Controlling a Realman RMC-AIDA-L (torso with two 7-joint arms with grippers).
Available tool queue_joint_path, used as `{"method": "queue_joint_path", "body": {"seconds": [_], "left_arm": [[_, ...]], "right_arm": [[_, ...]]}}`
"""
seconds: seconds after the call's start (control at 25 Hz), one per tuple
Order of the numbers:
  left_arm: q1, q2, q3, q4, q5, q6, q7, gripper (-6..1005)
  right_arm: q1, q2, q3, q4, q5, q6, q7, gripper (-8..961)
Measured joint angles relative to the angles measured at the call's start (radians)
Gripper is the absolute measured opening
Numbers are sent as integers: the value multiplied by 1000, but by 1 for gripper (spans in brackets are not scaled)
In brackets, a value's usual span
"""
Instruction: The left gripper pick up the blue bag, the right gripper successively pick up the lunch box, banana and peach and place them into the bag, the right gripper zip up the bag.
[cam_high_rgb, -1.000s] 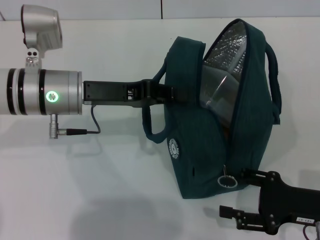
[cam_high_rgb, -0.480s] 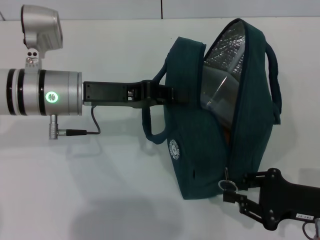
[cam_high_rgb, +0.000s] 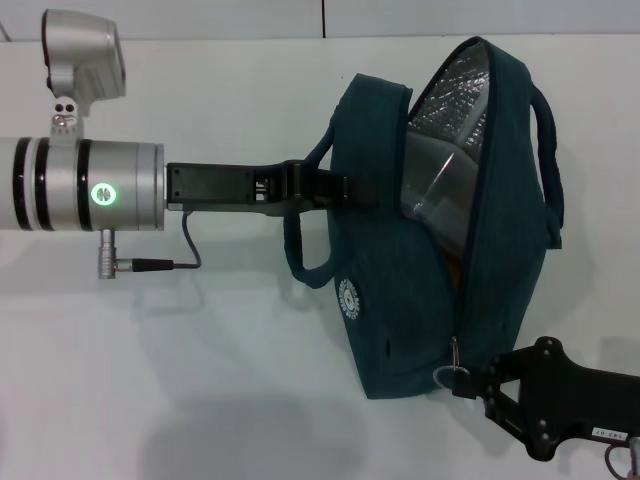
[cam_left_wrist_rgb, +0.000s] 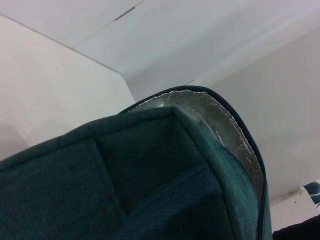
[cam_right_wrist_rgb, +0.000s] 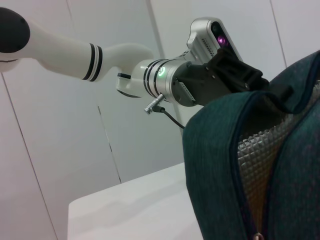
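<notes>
The blue bag (cam_high_rgb: 400, 300) stands on the white table, mouth partly unzipped, silver lining (cam_high_rgb: 460, 100) showing. My left gripper (cam_high_rgb: 335, 188) reaches in from the left and is shut on the bag's near handle (cam_high_rgb: 293, 250). At the bag's lower right corner my right gripper (cam_high_rgb: 468, 382) is shut on the metal ring zip pull (cam_high_rgb: 452, 373). A clear plastic shape, apparently the lunch box (cam_high_rgb: 432, 185), and an orange sliver (cam_high_rgb: 453, 268) show inside the opening. The peach is hidden. The right wrist view shows the bag (cam_right_wrist_rgb: 220, 150) and the left gripper (cam_right_wrist_rgb: 235, 75) holding it.
The white table (cam_high_rgb: 200, 380) spreads under the bag. The left arm's silver cylinder (cam_high_rgb: 90, 185) and its cable (cam_high_rgb: 150, 263) cross the left half. A white wall (cam_high_rgb: 250, 18) stands behind. The bag's far handle (cam_high_rgb: 550, 160) sticks out to the right.
My right gripper, open a second ago at the ring pull, has shut on it. The bag and left arm have stayed still.
</notes>
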Motion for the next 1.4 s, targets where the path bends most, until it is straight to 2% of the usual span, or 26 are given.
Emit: {"method": "queue_joint_path", "body": {"seconds": [0.16, 0.56, 1.2, 1.4], "left_arm": [[0, 0, 0, 0, -2, 0, 4, 93], [8, 0, 0, 0, -6, 0, 7, 94], [23, -3, -5, -6, -11, -8, 71, 95], [43, -3, -9, -9, -58, -6, 113, 96]], "right_arm": [[-13, -2, 1, 0, 19, -3, -2, 5], [-78, -12, 2, -23, 129, -77, -9, 5], [-57, -6, 1, -25, 253, -238, -36, 5], [-48, -2, -7, -22, 303, -254, -42, 5]]}}
